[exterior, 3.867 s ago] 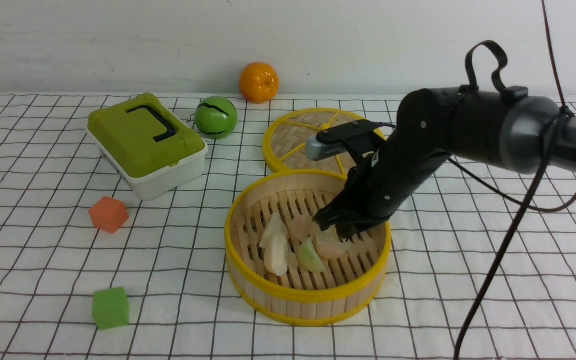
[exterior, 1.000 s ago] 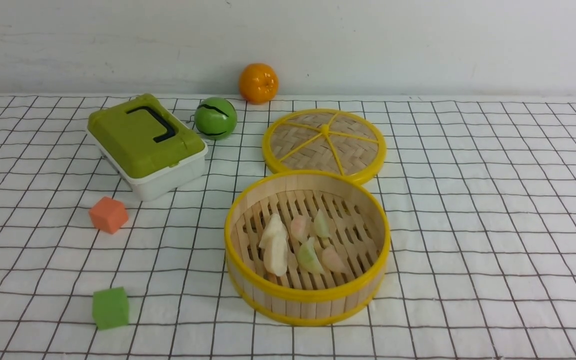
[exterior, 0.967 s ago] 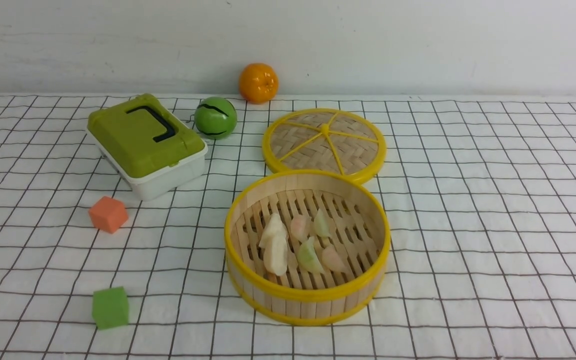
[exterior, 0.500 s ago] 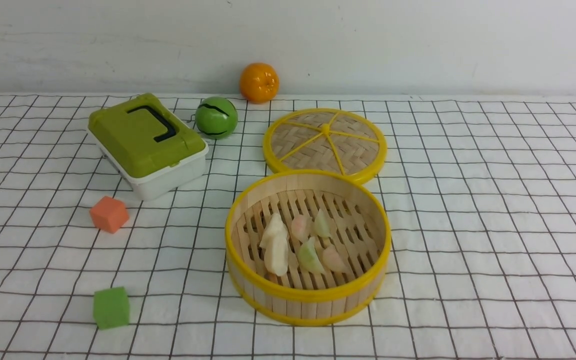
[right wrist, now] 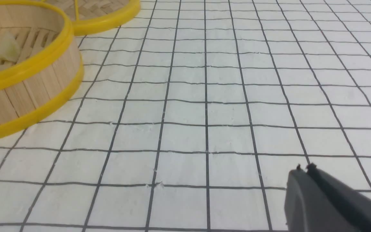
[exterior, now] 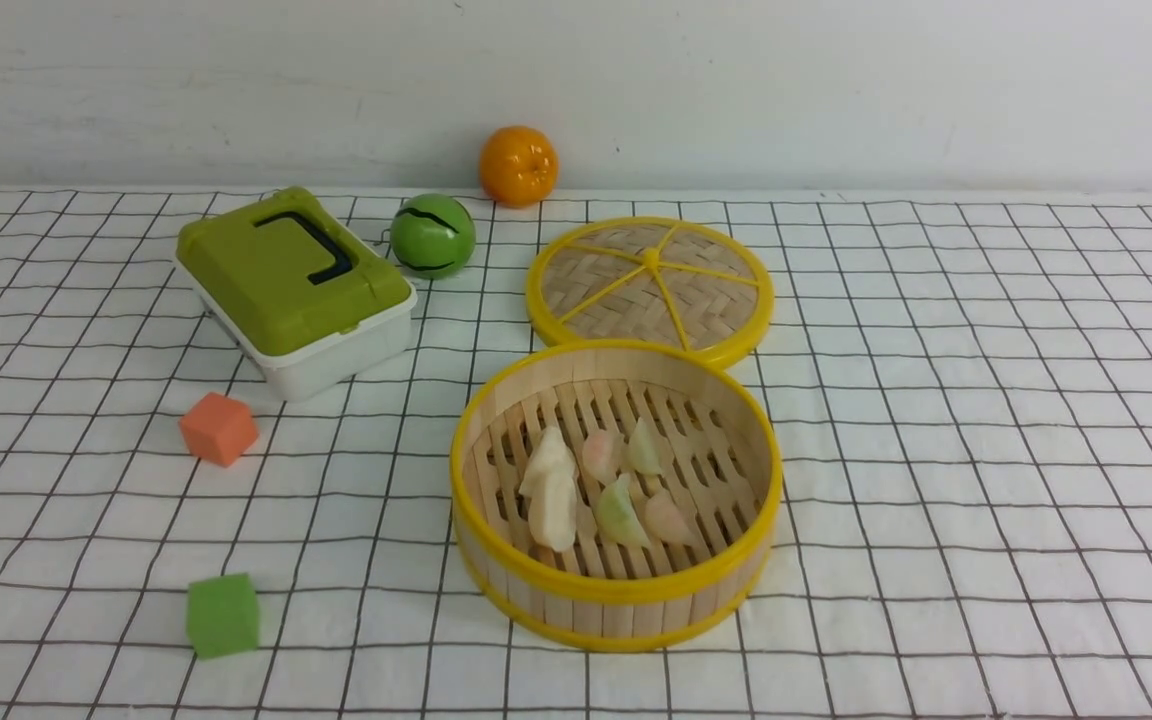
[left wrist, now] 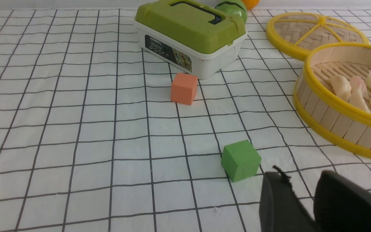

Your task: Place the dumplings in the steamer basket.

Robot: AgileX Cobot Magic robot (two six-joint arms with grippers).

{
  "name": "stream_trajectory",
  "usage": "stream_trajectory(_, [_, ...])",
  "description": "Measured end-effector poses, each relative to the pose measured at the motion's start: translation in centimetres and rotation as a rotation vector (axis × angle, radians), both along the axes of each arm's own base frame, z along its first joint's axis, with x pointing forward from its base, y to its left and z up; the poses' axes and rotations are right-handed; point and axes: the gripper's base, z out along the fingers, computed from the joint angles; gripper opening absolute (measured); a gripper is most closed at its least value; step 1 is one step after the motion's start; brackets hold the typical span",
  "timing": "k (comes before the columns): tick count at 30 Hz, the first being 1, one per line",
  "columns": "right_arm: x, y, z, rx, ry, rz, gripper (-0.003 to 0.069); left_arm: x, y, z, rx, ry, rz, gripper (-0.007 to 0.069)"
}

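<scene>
Front view: gridded white desk (exterior: 986,450) meets a pale wall (exterior: 836,90) at its far edge; dumplings (exterior: 620,512) lie inside the steamer basket (exterior: 616,590). Left end effector (left wrist: 296,190) apart; right end effector (right wrist: 306,170) together.

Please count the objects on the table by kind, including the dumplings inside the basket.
Steamer basket: 1
Dumplings, two of them white, two pinkish, two green: 6
Woven lid: 1
Foam cubes: 2
Lidded box: 1
Green ball: 1
Orange fruit: 1
Total: 13

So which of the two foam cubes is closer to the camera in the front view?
The green cube; the orange cube sits behind it, beside the green-lidded box.
</scene>
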Motion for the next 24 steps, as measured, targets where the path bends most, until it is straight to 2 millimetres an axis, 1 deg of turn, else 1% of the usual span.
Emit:
stream_trajectory(20, [-0.02, 0.01, -0.01, 0.003, 0.007, 0.000, -0.0006, 0.00, 0.00, 0.00, 0.000, 0.000, 0.000, 0.0183])
stream_trajectory(24, [-0.03, 0.01, 0.00, 0.003, 0.008, 0.000, -0.0004, 0.13, -0.12, -0.39, 0.006, 0.007, -0.003, 0.0185])
